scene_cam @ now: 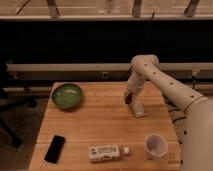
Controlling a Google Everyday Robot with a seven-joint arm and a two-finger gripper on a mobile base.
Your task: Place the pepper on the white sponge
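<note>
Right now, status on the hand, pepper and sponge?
Hand low at the white sponge's far end. Pepper a red spot at the hand, sponge just below. Nothing in the way.

Nothing readable reaches me: the bottle's (104, 152) label is illegible, and my claw (129, 98), mid-frame, bears no markings.
</note>
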